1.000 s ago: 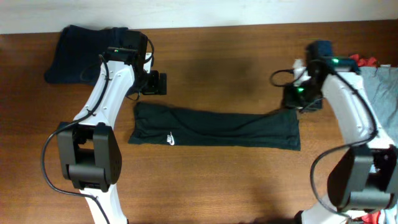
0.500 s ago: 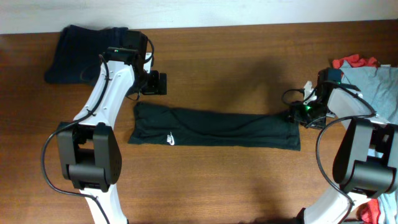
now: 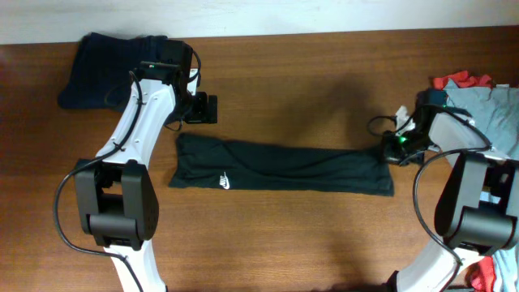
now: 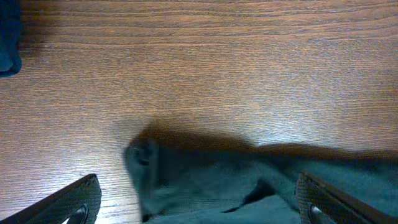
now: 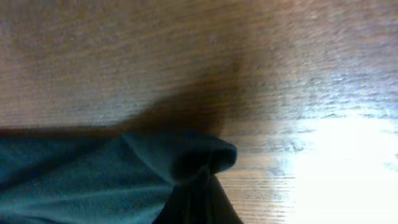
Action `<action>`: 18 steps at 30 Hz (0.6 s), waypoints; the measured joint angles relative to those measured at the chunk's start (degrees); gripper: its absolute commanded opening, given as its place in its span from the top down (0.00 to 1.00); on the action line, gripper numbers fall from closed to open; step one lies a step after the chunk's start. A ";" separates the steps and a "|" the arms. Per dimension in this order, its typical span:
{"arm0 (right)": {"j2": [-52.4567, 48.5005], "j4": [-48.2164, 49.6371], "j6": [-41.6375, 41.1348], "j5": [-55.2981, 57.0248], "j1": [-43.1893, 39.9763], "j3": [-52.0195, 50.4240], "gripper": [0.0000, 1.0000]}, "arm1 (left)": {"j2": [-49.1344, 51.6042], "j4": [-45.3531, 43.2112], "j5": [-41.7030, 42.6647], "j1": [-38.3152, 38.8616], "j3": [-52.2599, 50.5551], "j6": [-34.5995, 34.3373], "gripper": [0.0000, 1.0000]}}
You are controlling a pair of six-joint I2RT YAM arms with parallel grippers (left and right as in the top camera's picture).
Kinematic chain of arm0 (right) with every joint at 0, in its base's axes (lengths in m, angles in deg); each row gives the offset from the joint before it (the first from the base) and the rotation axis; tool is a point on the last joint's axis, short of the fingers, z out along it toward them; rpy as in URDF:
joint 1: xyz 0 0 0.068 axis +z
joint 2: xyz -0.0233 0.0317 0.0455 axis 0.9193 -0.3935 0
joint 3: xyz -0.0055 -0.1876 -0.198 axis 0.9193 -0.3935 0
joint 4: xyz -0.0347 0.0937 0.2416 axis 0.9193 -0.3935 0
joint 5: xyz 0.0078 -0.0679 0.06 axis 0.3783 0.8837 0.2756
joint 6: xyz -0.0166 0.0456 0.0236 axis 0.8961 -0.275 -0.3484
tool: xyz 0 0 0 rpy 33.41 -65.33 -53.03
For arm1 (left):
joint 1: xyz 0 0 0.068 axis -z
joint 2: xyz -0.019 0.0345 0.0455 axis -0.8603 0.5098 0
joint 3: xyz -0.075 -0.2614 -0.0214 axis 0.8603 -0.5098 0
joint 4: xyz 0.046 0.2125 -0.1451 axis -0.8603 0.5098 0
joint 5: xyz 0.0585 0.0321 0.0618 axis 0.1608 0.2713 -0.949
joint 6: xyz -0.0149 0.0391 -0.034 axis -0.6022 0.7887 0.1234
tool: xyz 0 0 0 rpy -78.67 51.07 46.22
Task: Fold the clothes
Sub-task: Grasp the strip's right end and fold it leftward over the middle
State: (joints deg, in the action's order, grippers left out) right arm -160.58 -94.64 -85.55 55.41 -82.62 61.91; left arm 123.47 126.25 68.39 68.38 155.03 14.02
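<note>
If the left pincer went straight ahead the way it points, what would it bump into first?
Most likely the black shirt. The left pincer points down at the table, and the shirt's end lies between its open fingers. How far off it is, I can't tell.

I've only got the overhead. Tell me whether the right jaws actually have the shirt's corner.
Observer: Right wrist view: the right jaws are shut, and the black T-shirt's corner bunches into a fold right at them; it looks pinched.
Operator: Now give me the left side.
Observer: Left wrist view: the left jaws stand wide open, one finger at each side, with the shirt's other end lying on the table between them, not gripped.
</note>
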 measured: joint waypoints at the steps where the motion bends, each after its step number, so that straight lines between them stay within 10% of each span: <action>1: -0.15 -0.68 0.02 0.20 -0.79 1.27 0.96 | 0.00 0.02 0.00 0.00 0.00 0.00 0.01; 18: -0.37 -20.61 0.00 0.37 -10.56 23.93 0.96 | 0.00 -0.07 0.00 -0.02 -0.02 0.02 0.01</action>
State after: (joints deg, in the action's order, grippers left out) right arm -160.95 -115.25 -85.55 55.78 -93.17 85.84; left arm 123.47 126.19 68.39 68.36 155.00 14.05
